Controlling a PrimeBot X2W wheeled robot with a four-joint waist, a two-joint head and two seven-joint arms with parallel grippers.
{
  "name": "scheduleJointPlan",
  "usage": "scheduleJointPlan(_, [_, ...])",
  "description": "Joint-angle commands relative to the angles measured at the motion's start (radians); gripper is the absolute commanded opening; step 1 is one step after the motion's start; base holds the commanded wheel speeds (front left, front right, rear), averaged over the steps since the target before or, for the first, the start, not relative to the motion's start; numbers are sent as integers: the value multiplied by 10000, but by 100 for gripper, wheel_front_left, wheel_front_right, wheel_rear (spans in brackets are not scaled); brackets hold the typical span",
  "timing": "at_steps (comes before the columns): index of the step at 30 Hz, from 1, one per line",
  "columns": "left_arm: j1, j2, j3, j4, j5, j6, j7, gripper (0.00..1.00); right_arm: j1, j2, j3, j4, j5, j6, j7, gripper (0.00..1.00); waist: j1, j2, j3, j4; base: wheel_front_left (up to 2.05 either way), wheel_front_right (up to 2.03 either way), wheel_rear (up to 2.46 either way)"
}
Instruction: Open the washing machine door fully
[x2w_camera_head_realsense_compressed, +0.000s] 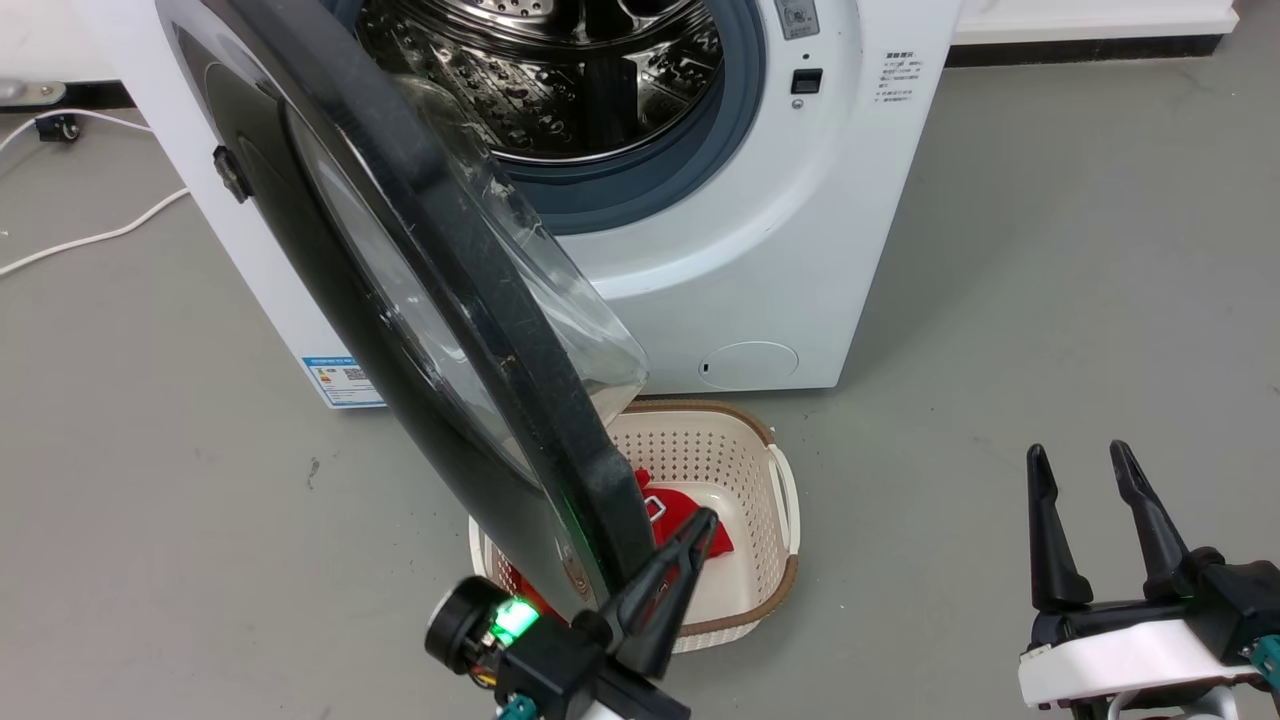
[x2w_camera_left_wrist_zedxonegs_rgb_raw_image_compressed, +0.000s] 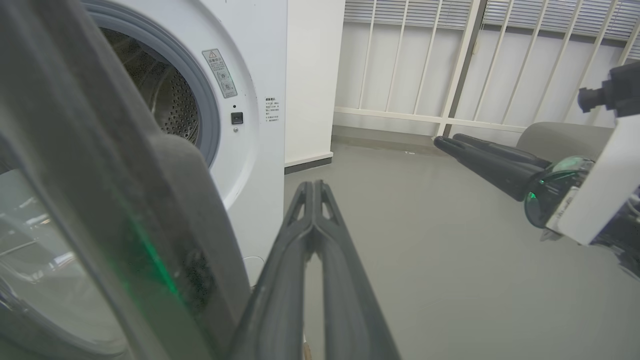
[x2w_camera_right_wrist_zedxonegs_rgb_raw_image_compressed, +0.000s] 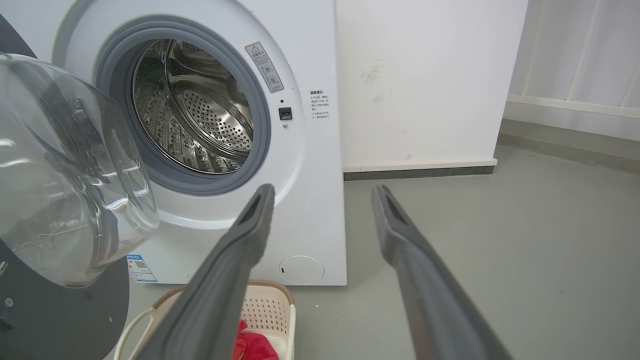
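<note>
The washing machine door (x2w_camera_head_realsense_compressed: 480, 330) stood open near one basket (x2w_camera_head_realsense_compressed: 722, 448) containing red cloth (x2w_camera_head_realsense_compressed: 690, 508); left gripper (x2w_camera_head_realsense_compressed: 702, 522) pressed together, right gripper (x2w_camera_head_realsense_compressed: 1078, 456) spread.

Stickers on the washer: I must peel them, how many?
3: a grey warning sticker beside the drum opening, a text label right of it, an energy label at lower left. The door may hide more.

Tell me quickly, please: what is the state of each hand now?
Left hand: closed, empty, beside the washing machine door.
Right hand: open, empty.
</note>
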Motion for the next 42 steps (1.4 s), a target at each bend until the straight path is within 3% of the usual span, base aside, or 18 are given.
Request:
scheduleJointPlan(1, [-241,-27,138,137,77,119,-40,0,-174,25,0,42,75,-7,-20,100,0,0,26,-58,0,0,0])
scheduleJointPlan(13, [-381,-100,767,377,63,459,-34,0,-197,23,12,111,239,-7,-20,100,0,0,144,-82,0,0,0])
scheduleJointPlan(20, [261,-133,877,143,96,597,-28,0,-128,23,9,156,316,-7,-19,100,0,0,137,270,0,0,0])
scheduleJointPlan(25, [694,-130,939,-288,144,689,-28,0,-71,23,-117,169,245,-7,-19,100,0,0,223,988,0,0,0])
scheduleJointPlan(26, [898,-165,863,-673,249,679,-36,0,-97,22,-164,182,192,-7,-19,100,0,0,306,1529,0,0,0])
scheduleJointPlan(36, [1535,-303,637,-1354,408,637,-39,0,-198,20,-236,44,-119,-7,220,100,0,0,432,3494,0,0,0])
scheduleJointPlan(42, [1707,-368,705,-1474,415,729,-35,0,-157,19,-166,-64,-207,-7,408,100,0,0,425,4233,0,0,0])
